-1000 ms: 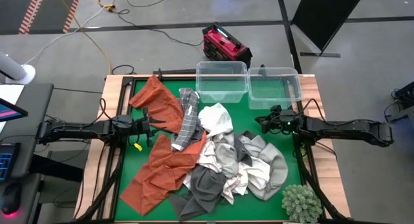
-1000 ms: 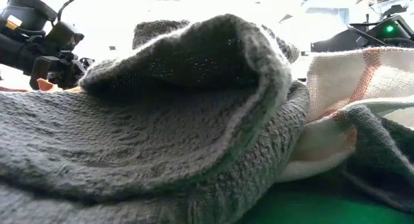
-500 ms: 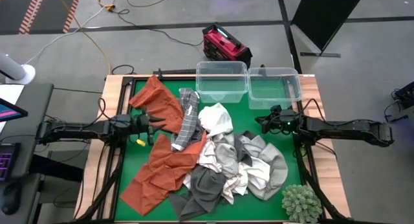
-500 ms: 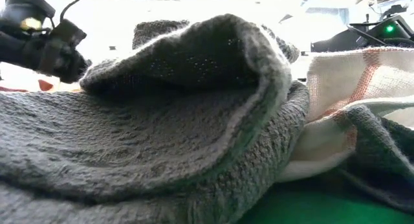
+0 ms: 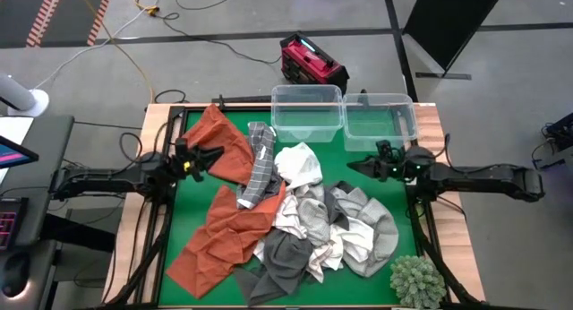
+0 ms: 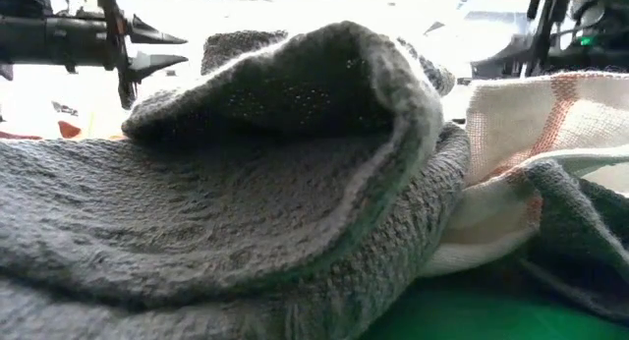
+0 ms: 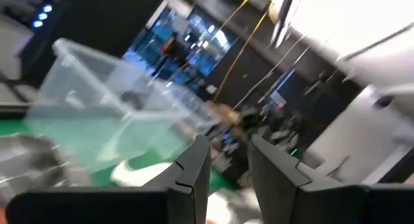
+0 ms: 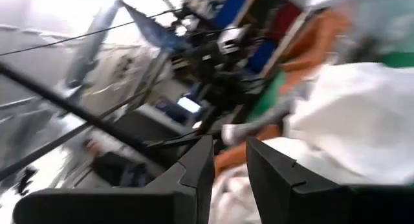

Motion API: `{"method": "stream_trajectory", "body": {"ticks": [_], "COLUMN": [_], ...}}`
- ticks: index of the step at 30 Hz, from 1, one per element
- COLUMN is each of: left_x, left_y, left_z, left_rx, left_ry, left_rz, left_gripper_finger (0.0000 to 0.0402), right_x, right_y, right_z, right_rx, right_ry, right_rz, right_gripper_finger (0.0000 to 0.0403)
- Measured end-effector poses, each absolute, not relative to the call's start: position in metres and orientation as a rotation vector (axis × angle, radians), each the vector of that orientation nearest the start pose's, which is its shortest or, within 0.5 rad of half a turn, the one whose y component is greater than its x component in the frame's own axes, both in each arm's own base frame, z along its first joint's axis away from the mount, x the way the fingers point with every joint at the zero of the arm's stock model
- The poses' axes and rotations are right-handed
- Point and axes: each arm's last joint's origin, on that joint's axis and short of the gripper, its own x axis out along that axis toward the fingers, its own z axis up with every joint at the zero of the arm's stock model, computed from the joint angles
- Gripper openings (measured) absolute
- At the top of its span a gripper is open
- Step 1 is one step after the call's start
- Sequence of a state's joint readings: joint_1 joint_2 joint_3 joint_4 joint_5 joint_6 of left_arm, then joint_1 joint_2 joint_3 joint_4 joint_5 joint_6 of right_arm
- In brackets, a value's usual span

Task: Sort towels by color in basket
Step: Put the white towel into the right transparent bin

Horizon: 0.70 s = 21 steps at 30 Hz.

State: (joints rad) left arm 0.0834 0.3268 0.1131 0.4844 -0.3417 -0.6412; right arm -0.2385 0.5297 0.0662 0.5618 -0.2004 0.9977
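While both arms hover level, left gripper [image 5: 213, 154] fingers spread beside rust-orange towel [image 5: 226, 147], right gripper [image 5: 354, 163] fingers parted near white towel [image 5: 300, 164].

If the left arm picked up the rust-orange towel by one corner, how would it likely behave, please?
The rust-orange towel lies creased and draped, so it would probably hang limp. It looks light. Its edge runs under the checked towel, so lifting might drag that along. The left end effector stands open.

High view evenly lit, sharp. Low view: bkgd blown out by glare. Both wrist views motion-blurred, bright glare patches.
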Motion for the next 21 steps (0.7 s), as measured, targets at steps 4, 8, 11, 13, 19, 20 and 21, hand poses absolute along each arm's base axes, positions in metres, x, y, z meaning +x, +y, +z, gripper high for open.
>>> {"method": "stream_trajectory", "body": {"ticks": [4, 8, 11, 13, 19, 20, 21], "left_x": [0.112, 0.112, 0.112, 0.112, 0.113, 0.114, 0.114], "left_y": [0.019, 0.019, 0.019, 0.020, 0.017, 0.017, 0.017], "left_z": [0.221, 0.222, 0.222, 0.222, 0.222, 0.222, 0.224], "left_rx": [-0.719, -0.805, -0.879, -0.921, -0.978, -0.978, -0.967], "left_ry": [-0.417, -0.438, -0.450, -0.462, -0.409, -0.392, -0.367], "left_rz": [0.313, 0.294, 0.279, 0.279, 0.174, 0.171, 0.180], "left_gripper_finger": [0.0098, 0.0098, 0.0098, 0.0098, 0.0098, 0.0098, 0.0098], "right_x": [0.135, 0.141, 0.152, 0.163, 0.213, 0.223, 0.234], "right_y": [-0.022, -0.017, -0.015, -0.014, -0.015, -0.016, -0.017], "right_z": [0.209, 0.231, 0.247, 0.256, 0.286, 0.287, 0.286], "right_rx": [0.947, 0.812, 0.750, 0.699, 0.537, 0.519, 0.505], "right_ry": [-0.118, -0.095, 0.081, 0.261, 0.550, 0.581, 0.611], "right_rz": [0.076, 0.100, 0.050, 0.004, -0.077, -0.079, -0.081], "right_gripper_finger": [0.0118, 0.0118, 0.0118, 0.0118, 0.0123, 0.0128, 0.0136]}}
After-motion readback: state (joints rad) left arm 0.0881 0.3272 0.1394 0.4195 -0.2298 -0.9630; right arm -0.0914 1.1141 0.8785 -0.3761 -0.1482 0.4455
